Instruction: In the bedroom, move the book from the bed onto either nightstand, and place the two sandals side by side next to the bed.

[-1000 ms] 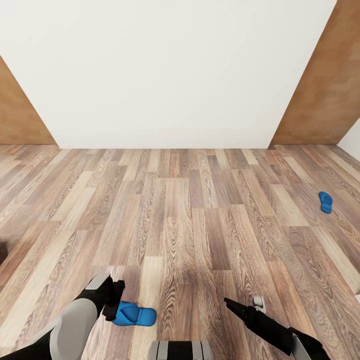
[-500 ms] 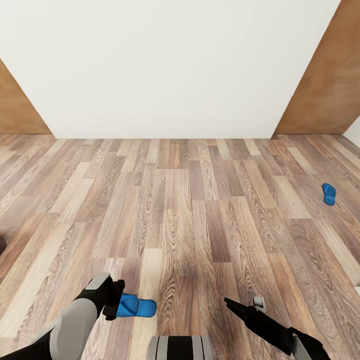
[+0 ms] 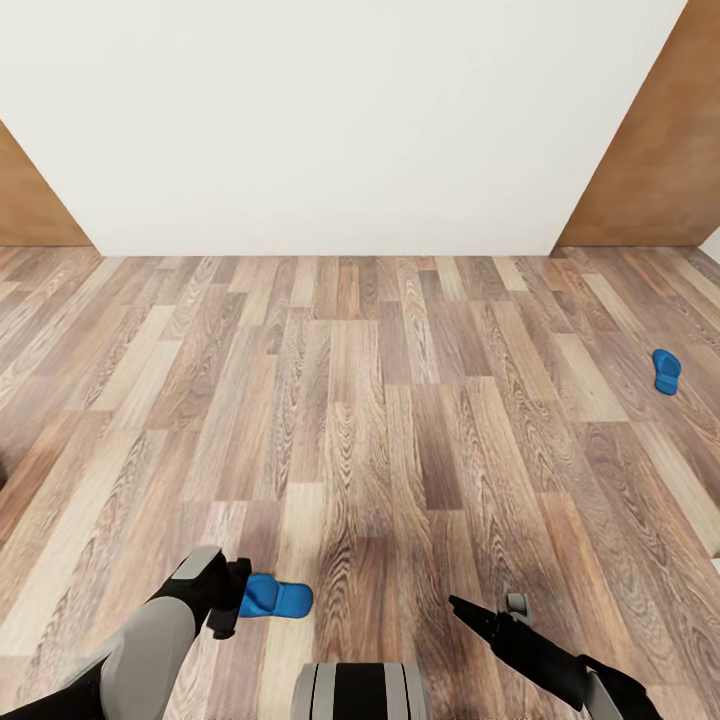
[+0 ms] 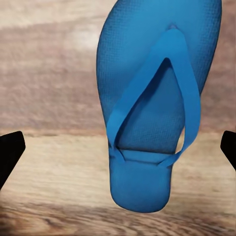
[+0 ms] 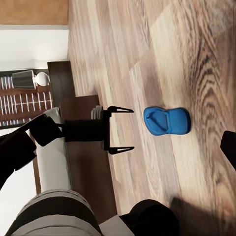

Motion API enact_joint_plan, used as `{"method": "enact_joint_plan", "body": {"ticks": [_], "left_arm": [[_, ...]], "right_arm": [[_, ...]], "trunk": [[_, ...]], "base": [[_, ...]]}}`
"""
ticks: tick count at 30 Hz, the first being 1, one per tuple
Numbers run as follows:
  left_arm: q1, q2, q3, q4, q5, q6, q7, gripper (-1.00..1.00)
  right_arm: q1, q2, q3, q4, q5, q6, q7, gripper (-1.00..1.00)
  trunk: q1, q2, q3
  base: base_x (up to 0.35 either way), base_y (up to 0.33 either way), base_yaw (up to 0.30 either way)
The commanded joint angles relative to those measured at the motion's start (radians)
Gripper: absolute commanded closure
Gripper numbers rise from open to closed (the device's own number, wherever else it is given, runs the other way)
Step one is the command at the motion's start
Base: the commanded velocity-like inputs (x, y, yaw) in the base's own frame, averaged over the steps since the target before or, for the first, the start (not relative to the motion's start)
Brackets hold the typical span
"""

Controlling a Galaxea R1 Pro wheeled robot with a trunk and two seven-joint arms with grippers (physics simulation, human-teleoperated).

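Our left arm cuts off the near sandal (image 3: 277,597), lying crosswise before the wide-spread left gripper (image 5: 121,129); right gripper's (image 3: 462,606) spread we cannot tell.

The robot's arms have light grey rounded shells with black joints. The left pincer (image 5: 119,129) is black with two thin, pointed fingers. The right pincer (image 3: 470,610) is black too.

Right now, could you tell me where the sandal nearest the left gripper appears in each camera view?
Head view: near sandal low left, just beyond the left gripper.
Left wrist view: it lies centred, strap up.
Right wrist view: it sits mid-frame.
Shared landmark: the wood-plank floor beneath it.
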Motion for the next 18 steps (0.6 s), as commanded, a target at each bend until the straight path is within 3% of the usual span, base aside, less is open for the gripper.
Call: {"method": "enact_joint_plan", "body": {"ticks": [1, 18], "left_arm": [[0.0, -0.001, 0.001, -0.003, 0.004, 0.004, 0.005, -1.0], [0.0, -0.002, 0.0, -0.001, -0.001, 0.009, -0.055, -1.0]], "right_arm": [[0.0, 0.0, 0.0, 0.0, -0.005, 0.009, 0.001, -1.0], [0.0, 0.0, 0.0, 0.0, -0.005, 0.007, 0.004, -1.0]], "trunk": [[0.0, 0.0, -0.001], [0.0, 0.0, -0.001]], "base": [[0.0, 0.0, 0.0], [0.0, 0.0, 0.0]]}}
